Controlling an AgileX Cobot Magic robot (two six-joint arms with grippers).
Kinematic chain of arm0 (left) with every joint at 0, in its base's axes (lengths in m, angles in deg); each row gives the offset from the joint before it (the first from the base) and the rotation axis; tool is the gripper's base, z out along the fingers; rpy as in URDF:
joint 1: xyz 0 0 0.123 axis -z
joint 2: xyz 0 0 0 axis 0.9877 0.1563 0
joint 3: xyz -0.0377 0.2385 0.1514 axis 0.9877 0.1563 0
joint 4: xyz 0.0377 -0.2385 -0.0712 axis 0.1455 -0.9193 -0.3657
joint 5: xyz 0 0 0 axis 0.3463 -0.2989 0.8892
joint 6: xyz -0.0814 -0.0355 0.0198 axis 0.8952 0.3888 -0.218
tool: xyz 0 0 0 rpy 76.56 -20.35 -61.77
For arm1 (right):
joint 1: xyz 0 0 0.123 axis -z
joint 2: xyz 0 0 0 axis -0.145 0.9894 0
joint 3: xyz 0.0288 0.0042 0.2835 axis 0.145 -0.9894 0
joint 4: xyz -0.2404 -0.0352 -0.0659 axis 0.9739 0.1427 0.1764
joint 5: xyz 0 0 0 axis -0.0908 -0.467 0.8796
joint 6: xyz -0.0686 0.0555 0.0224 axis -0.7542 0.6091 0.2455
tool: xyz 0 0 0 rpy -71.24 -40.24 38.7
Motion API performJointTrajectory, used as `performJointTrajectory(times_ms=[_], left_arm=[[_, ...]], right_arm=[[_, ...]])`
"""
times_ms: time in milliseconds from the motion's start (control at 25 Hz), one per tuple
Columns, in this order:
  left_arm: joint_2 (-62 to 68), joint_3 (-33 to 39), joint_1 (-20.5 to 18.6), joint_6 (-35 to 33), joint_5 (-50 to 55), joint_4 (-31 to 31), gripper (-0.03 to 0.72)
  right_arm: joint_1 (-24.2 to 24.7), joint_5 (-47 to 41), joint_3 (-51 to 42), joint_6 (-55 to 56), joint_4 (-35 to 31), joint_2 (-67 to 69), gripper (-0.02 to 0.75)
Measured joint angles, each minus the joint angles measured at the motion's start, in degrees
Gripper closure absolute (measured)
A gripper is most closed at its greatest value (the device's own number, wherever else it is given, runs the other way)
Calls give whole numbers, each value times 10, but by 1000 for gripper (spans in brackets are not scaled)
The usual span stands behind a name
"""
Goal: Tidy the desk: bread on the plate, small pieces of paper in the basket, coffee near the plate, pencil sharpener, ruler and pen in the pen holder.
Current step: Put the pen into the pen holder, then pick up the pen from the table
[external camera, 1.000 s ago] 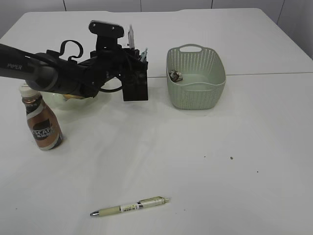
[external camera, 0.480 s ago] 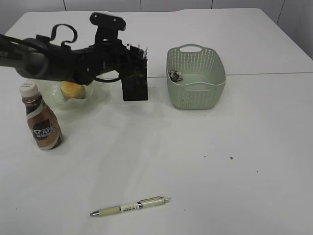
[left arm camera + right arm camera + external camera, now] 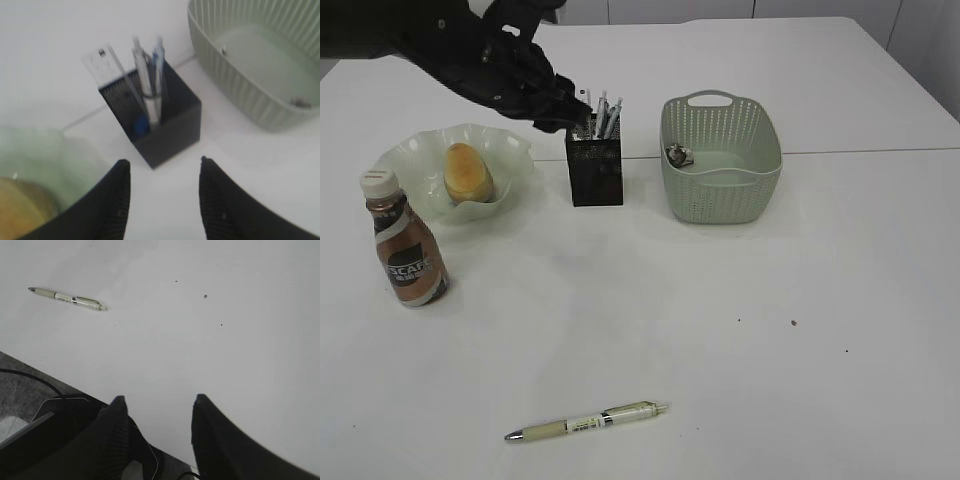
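Observation:
The black mesh pen holder [image 3: 595, 172] stands mid-table and holds pens, a clear ruler and a blue item; it also shows in the left wrist view [image 3: 165, 120]. My left gripper [image 3: 563, 108] is open and empty, raised just above and left of the holder; its jaws [image 3: 162, 167] frame bare table. A bread roll [image 3: 467, 171] lies in the pale green plate [image 3: 510, 150]. The coffee bottle [image 3: 408, 255] stands in front of the plate. A pen [image 3: 588, 421] lies near the front edge, also seen in the right wrist view [image 3: 67, 298]. My right gripper [image 3: 157, 402] is open and empty over the table edge.
The green basket [image 3: 722, 190] stands right of the holder with a small crumpled scrap [image 3: 679, 154] inside; it also shows in the left wrist view [image 3: 235, 85]. A table seam runs across behind the holder. Small dark specks [image 3: 793, 323] dot the right side.
My left arm has lifted up and back to the left, away from the pen holder. The ruler now stands in the holder. The plate and bread have come into view.

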Motion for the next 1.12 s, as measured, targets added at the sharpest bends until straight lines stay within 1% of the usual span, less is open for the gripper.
performJointTrajectory(times_ms=[80, 240, 400, 560, 680, 800, 880, 1120], left_arm=[[-7, 0, 14, -11, 89, 1, 355], [-9, 0, 59, -55, 245, 1, 369], [-9, 0, 109, -105, 373, 1, 410], [-9, 0, 153, -148, 463, -6, 422], [-10, 0, 174, -173, 488, -18, 423], [-10, 9, 178, -191, 489, -41, 421], [-11, 36, 179, -206, 486, -60, 421], [-11, 113, 199, -225, 413, -62, 414]], right_arm=[[0, 0, 0, 0, 0, 0, 425], [0, 0, 0, 0, 0, 0, 425], [0, 0, 0, 0, 2, 0, 425], [0, 0, 0, 0, 16, 0, 425], [0, 0, 0, 0, 26, 0, 425], [0, 0, 0, 0, 28, 0, 425], [0, 0, 0, 0, 29, 0, 425], [0, 0, 0, -1, 29, 0, 425]])
